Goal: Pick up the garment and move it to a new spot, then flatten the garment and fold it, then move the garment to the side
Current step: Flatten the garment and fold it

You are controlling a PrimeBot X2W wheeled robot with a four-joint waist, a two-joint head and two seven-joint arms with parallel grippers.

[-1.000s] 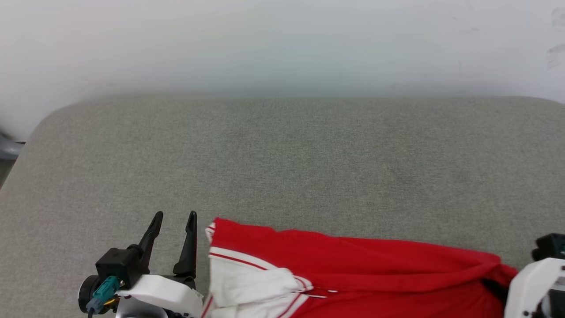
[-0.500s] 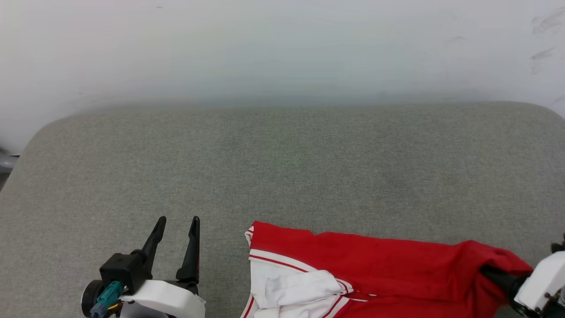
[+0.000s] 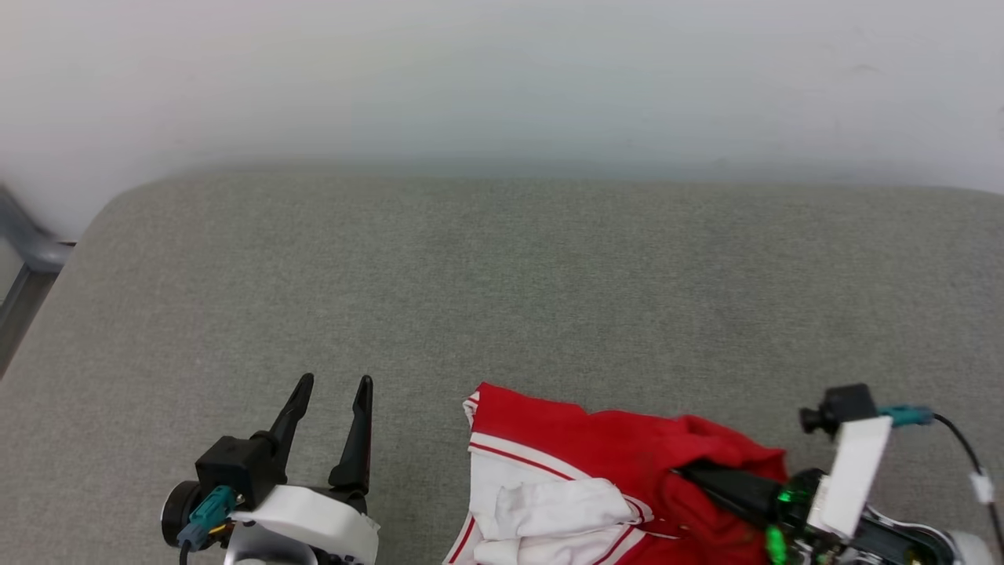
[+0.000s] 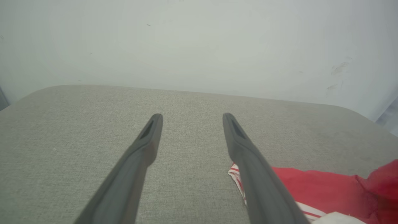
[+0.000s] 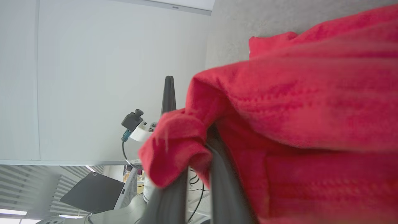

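Since one second earlier, the right gripper (image 3: pixel 692 475) had swung in toward the centre of the head view, and the garment (image 3: pixel 596 447) had changed from a long stretched band into a shorter, bunched heap. The gap between the garment's left corner and the left gripper (image 3: pixel 333 382) had widened. The head camera itself had also shifted slightly.

Item count:
1. One garment, red with white sleeve fabric (image 3: pixel 549 502) and red-and-white striped trim.
2. Two grippers, each with two long dark fingers.
3. One grey upholstered surface (image 3: pixel 502 275), backed by one pale wall (image 3: pixel 502 78).

Garment position: it lay at the near edge of the grey surface, right of centre, with its left part resting on the surface and its right end gathered up around the right gripper.

Right gripper: the fingers (image 5: pixel 224 193) were pressed nearly together and pinched a fold of the red fabric (image 5: pixel 295 109). Cloth draped over one finger and hid its tip. In the head view, the gripper pointed left, into the bunched right end of the garment.

Left gripper: the fingers (image 4: pixel 149 146) were spread wide and held nothing. It stood at the near left, above the grey surface, with the garment's striped corner (image 4: pixel 234 174) just to its right. There was no contact between that corner and the right finger.
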